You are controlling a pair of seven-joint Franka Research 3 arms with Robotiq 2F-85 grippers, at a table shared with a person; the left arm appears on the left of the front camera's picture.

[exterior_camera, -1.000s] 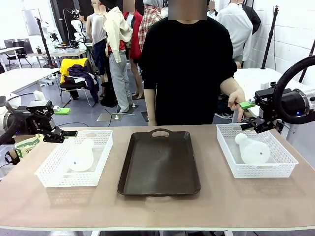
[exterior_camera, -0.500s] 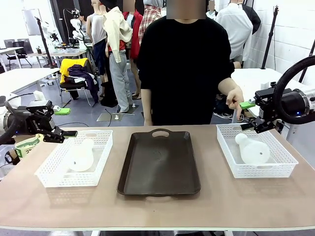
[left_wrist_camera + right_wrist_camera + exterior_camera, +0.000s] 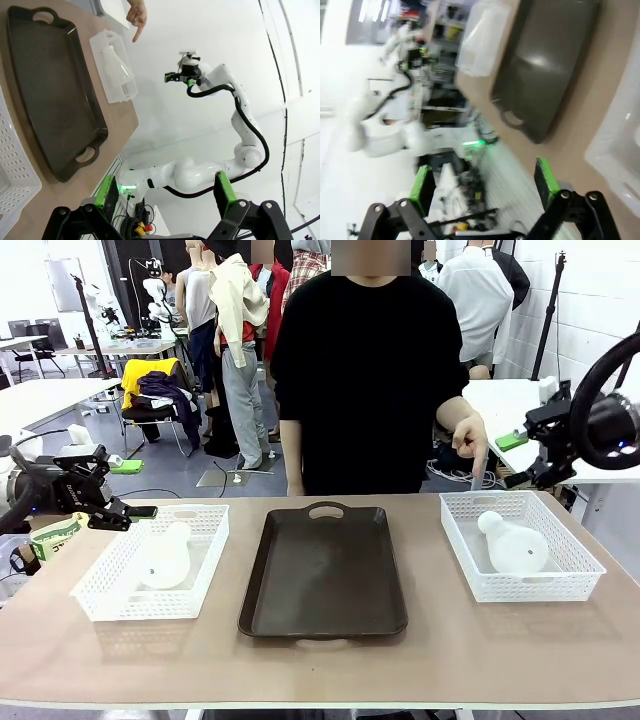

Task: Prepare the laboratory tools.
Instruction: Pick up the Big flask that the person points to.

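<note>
right gripper (image 3: 528,458), jaws open and empty, has lifted back from the right basket (image 3: 525,590), where one flask (image 3: 514,546) lies near the person's hand (image 3: 468,436), which points down. left gripper (image 3: 128,517), also open, waits beside the left basket (image 3: 140,610) holding the other flask (image 3: 165,556); no grasp yet begun.

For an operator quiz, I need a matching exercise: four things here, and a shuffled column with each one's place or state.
Things:
1. dark brown rectangular plastic tray
2. person's hand
3. left end effector
4. frosted white conical flask, right side

Places:
A. lying on its side in the right white mesh basket
B. middle of the table
C. index finger pointing down above that basket's far rim
D. open, beside the left white mesh basket

Pairs: 1-B, 2-C, 3-D, 4-A
</note>
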